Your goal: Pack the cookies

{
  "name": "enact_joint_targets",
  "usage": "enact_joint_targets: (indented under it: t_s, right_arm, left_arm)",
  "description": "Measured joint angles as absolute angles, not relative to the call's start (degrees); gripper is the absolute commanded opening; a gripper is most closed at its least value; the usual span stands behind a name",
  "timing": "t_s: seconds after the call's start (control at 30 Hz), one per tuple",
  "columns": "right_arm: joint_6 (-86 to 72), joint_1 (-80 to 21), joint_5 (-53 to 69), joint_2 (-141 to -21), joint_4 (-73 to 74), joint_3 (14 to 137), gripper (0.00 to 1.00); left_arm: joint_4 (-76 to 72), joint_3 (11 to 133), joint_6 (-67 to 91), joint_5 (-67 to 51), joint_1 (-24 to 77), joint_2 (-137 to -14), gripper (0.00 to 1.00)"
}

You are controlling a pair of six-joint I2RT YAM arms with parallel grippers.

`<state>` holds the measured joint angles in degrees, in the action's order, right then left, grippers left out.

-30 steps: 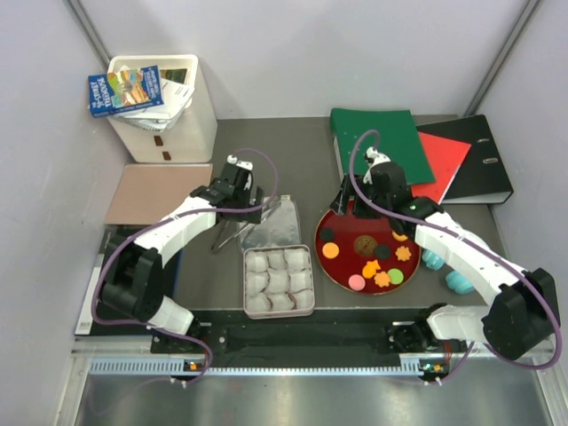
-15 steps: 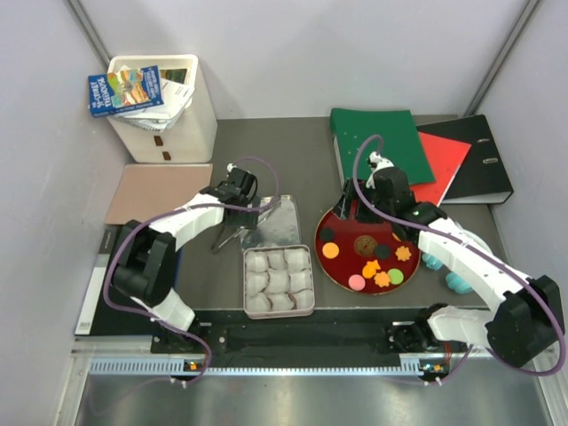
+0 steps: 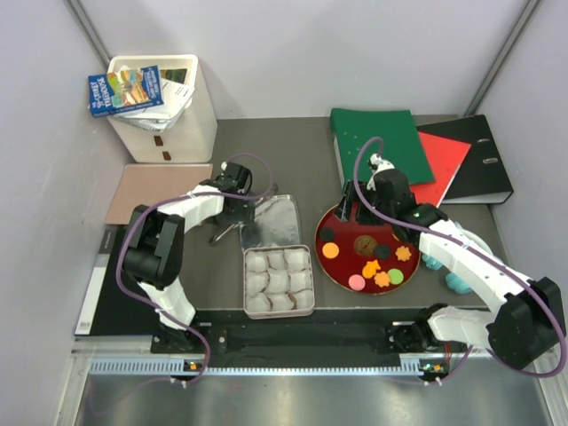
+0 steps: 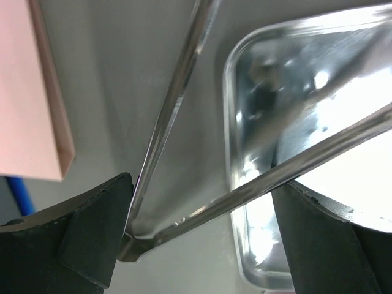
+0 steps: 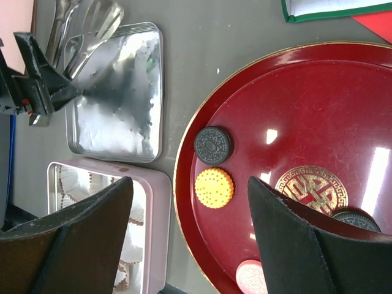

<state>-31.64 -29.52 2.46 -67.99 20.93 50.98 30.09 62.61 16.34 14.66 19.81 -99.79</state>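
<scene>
Both jaws spread wide, left arm (image 3: 189,207) folded, right arm (image 3: 461,257) reaching forward

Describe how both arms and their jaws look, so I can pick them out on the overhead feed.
The left arm and right arm match: smooth white link shells between bulky black joint housings. A thin purple cable loops along each. The jaws are matte black, blocky plastic, with no markings visible.

A dark grey table (image 3: 302,160) stands in a pale booth, with plain white walls (image 3: 293,53) behind it and on both sides. Grey metal struts (image 3: 89,31) slant up from the table's far corners. A white bin (image 3: 182,120) sits at its far left. A metal rail (image 3: 266,366) runs along its near edge. The light is soft and even.
</scene>
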Motion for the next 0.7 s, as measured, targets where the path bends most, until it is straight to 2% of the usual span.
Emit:
enact_joint_targets:
  t_s: [0.27,0.37,0.4,0.47,0.53,0.6,0.63,0.7]
  right_arm:
    - [-31.48,-29.52,2.42,-67.88,21.06,50.98,0.75]
    - [-31.2,-29.52,2.42,-67.88,21.08,50.98,0.75]
    - [-31.11,-29.52,2.42,-67.88,21.08,50.98,0.75]
    - [-31.07,-29.52,2.39,-67.88,21.08,50.98,0.75]
    - [-31.05,-29.52,2.37,-67.88,21.1,50.98,0.75]
    - [-31.05,-29.52,2.37,-67.9,21.1,50.98,0.75]
    - [-31.05,-29.52,2.37,-67.94,21.1,50.98,0.75]
    - [-31.05,-29.52,2.37,-68.14,21.1,50.98,0.75]
  left_arm:
    - [27.55,63.86,16.36,11.29,19.79,-101.62,0.94]
    - [26.26,64.51,16.4,9.37,19.73,-102.56,0.86]
    - [25.8,64.51,16.45,8.82,19.66,-102.74,0.78]
    - [25.17,64.55,16.82,7.9,19.55,-102.91,0.7]
    - [24.62,64.53,16.93,7.33,19.49,-102.91,0.68]
    - [23.97,64.38,17.12,7.16,19.49,-102.91,0.76]
    - [23.83,64.34,17.26,7.07,19.49,-102.91,0.9]
    - [23.51,64.27,17.58,7.01,19.49,-102.91,0.96]
